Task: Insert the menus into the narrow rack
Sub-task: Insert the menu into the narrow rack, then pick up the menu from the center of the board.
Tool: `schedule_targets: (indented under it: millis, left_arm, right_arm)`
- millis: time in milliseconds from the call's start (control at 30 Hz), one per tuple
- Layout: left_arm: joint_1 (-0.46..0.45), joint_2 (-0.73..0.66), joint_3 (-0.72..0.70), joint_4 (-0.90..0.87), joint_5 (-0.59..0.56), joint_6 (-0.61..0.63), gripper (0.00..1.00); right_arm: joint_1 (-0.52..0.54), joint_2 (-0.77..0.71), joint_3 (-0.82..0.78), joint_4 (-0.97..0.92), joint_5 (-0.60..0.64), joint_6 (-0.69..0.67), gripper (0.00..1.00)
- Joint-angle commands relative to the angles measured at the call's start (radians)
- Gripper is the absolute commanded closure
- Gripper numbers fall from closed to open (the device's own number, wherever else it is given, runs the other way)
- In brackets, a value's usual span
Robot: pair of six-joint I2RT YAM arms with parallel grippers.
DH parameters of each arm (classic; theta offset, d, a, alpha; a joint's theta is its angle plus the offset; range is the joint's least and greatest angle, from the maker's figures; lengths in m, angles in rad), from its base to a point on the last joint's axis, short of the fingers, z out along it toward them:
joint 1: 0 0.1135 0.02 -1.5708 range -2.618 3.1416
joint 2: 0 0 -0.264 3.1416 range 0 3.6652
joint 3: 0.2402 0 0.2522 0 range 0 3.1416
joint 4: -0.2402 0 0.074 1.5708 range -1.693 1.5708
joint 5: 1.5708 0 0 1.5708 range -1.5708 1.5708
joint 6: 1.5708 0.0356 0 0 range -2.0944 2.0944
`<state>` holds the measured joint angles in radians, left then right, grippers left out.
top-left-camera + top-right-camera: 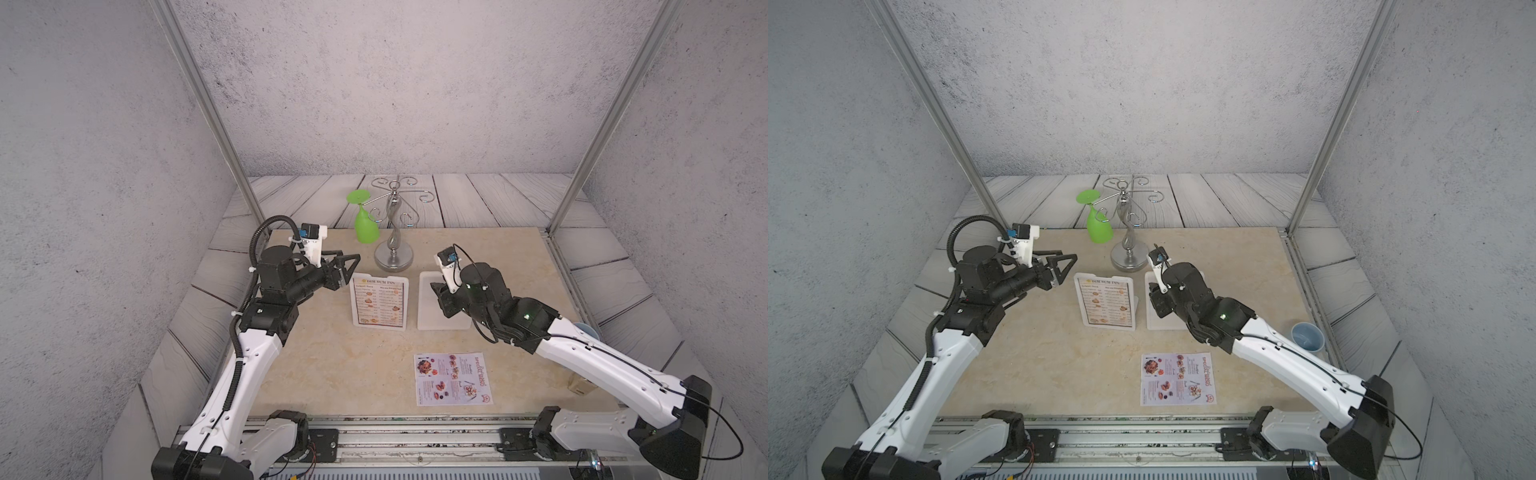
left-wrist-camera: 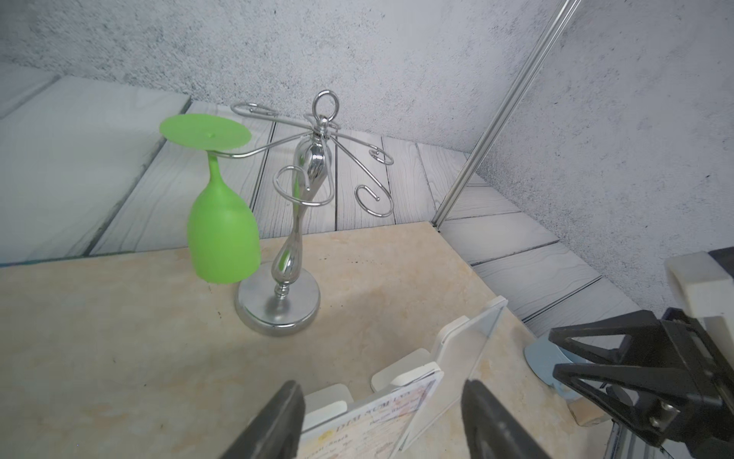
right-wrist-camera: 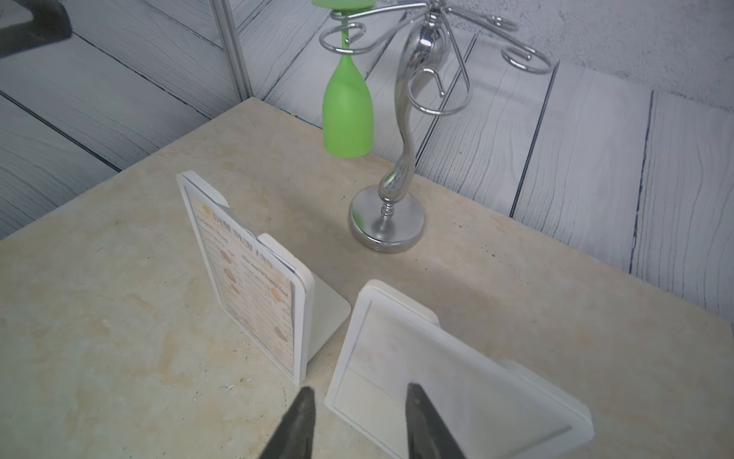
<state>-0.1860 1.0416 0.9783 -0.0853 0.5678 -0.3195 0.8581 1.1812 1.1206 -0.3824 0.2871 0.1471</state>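
Left wrist view: the left gripper (image 2: pixel 382 387) has its fingers spread, holding nothing, beside the "DIM SUM INN" menu (image 1: pixel 379 302), which stands upright in a white rack (image 3: pixel 304 318). Behind, a green wine glass (image 1: pixel 365 228) hangs upside down from a chrome stand (image 1: pixel 393 257). Next, a second white rack (image 1: pixel 424 311); the right gripper (image 3: pixel 360 389), fingers apart, hovers before it, possibly touching. The "SPECIAL MENU" sheet (image 1: pixel 452 379) lies flat on the beige table (image 1: pixel 332 365), nearer the front

Soft, even overhead light; the chrome stand (image 2: pixel 278 314) glints and throws a faint shadow on the counter (image 2: pixel 99 337). Up close my right fingers (image 3: pixel 296 425) blur; both top views bow at the edges.
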Motion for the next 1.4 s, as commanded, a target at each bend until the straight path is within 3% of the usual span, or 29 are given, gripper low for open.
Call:
schedule_targets:
  millis: [0,367,767,1000,1367]
  left_arm:
    - [-0.041,-0.032,-0.03,-0.094,-0.151,-0.028,0.32]
    - [-0.199,-0.165,-0.208,-0.145,-0.29,-0.117,0.32]
    - [-0.408,-0.282,-0.416,-0.175,-0.452,-0.265,0.34]
    - [-0.542,-0.257,-0.497,-0.141,-0.507,-0.326,0.35]
    - [-0.632,-0.105,-0.58,0.04,-0.451,-0.379,0.37]
  right_arm:
    - [-0.005,-0.103,-0.066,-0.049,0.035,0.061,0.57]
    - [-0.021,-0.296,-0.279,-0.152,0.057,0.206,0.46]
    - [-0.081,-0.232,-0.473,-0.142,-0.072,0.466,0.38]
    - [-0.102,-0.196,-0.571,-0.098,-0.087,0.577,0.34]
    - [-0.176,-0.168,-0.688,-0.028,-0.169,0.65,0.28]
